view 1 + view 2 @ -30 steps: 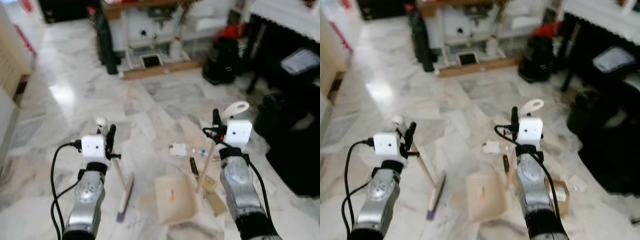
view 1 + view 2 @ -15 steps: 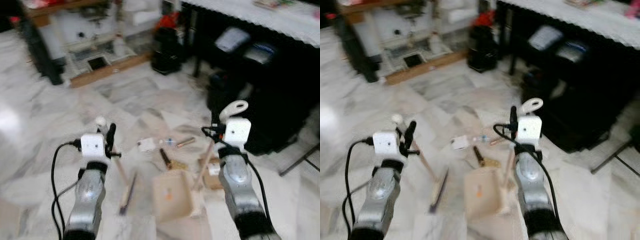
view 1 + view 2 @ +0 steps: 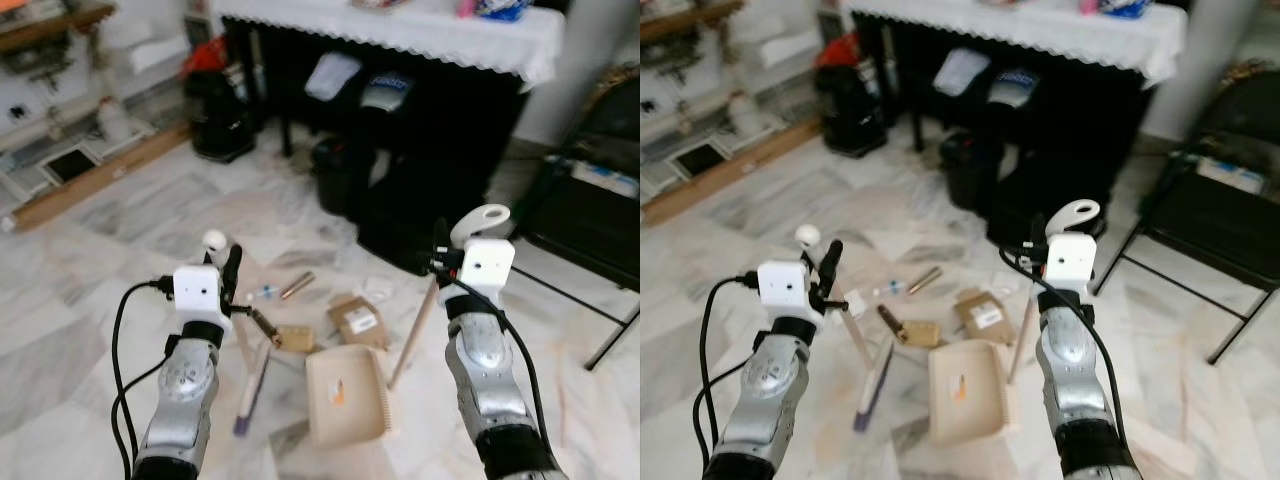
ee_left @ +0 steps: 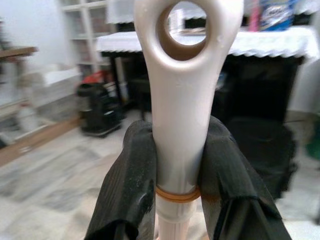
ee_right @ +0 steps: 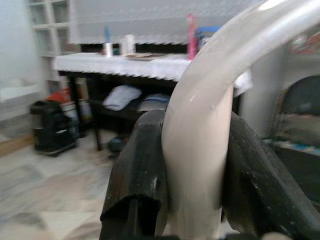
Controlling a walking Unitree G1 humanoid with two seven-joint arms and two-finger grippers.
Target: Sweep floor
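My left gripper (image 3: 229,283) is shut on the pale handle of a broom (image 3: 247,372), whose brush head rests on the marble floor just in front of me. In the left wrist view the black fingers (image 4: 131,185) clamp the handle below its hanging loop. My right gripper (image 3: 441,258) is shut on the upright handle (image 3: 412,331) of a beige dustpan (image 3: 346,396), which lies flat on the floor between the arms. Litter lies just beyond the pan: a small cardboard box (image 3: 356,319), a tan packet (image 3: 293,338), a brown tube (image 3: 297,285) and a dark stick (image 3: 264,323).
A black table with a white lace cloth (image 3: 400,25) stands ahead, with dark bags and bins (image 3: 340,170) under it. A black folding chair (image 3: 590,210) is at the right. A black bag (image 3: 215,115) and low wooden shelving (image 3: 60,185) are at the left.
The whole view has swung to the right, from the shelving toward the black table and chair. Both grippers keep hold of their handles; broom and dustpan stay between the arms.
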